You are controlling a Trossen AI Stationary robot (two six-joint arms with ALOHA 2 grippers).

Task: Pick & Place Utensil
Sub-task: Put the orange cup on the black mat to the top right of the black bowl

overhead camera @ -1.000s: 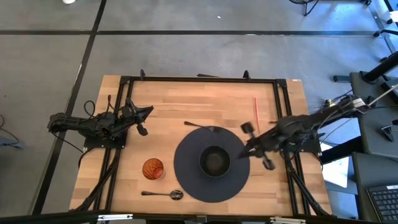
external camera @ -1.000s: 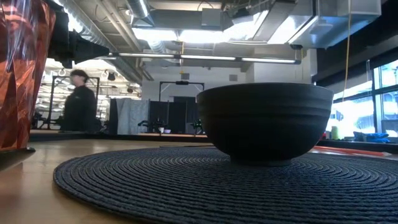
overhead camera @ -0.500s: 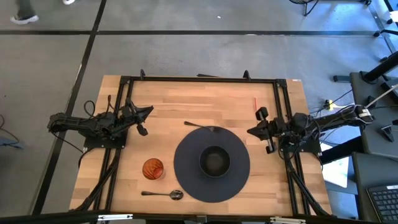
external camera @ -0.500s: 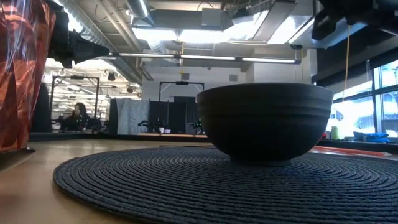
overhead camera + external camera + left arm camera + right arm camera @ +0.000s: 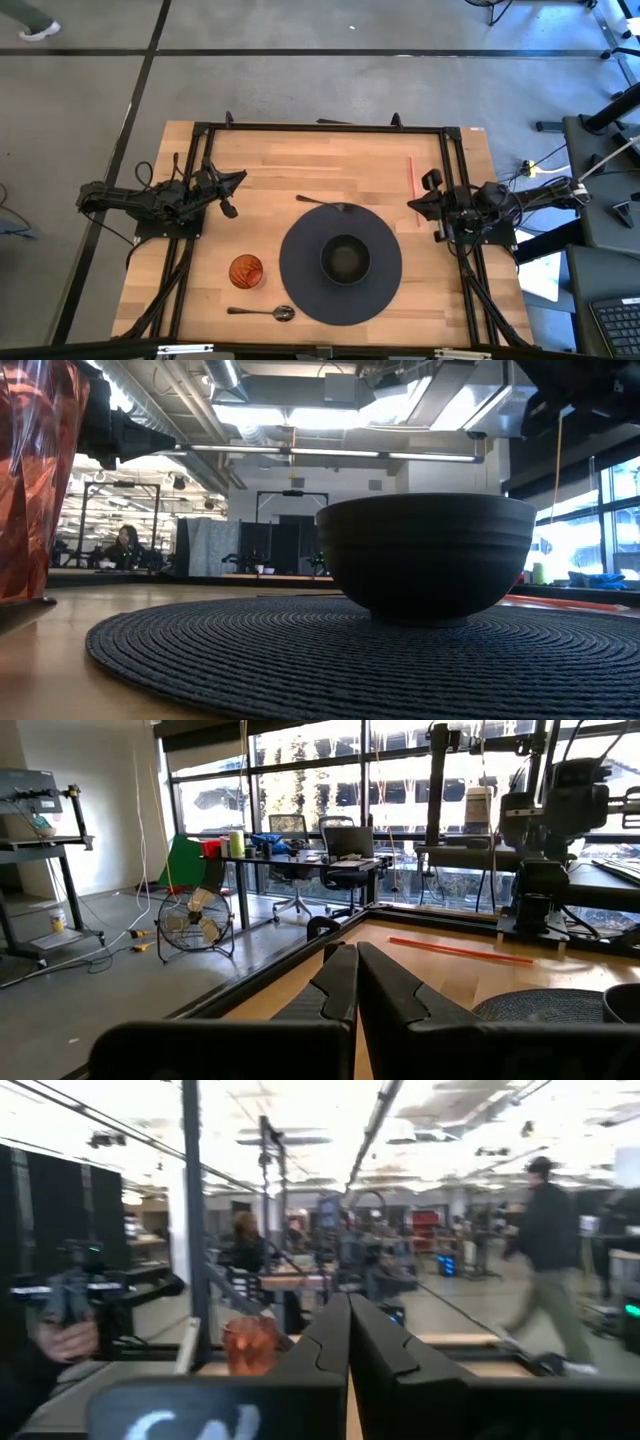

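Steel spoon [image 5: 262,313] lies well apart from right pincer [image 5: 428,203].

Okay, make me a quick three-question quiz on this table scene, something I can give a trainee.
1. True or false: the black bowl sits on the round dark placemat.
2. Which utensil lies nearest the orange cup: A) the spoon, B) the fork, C) the red straw?
3. Fill in: the left gripper and the right gripper both have their fingers ____.

Key: 1 true; 2 A; 3 shut.
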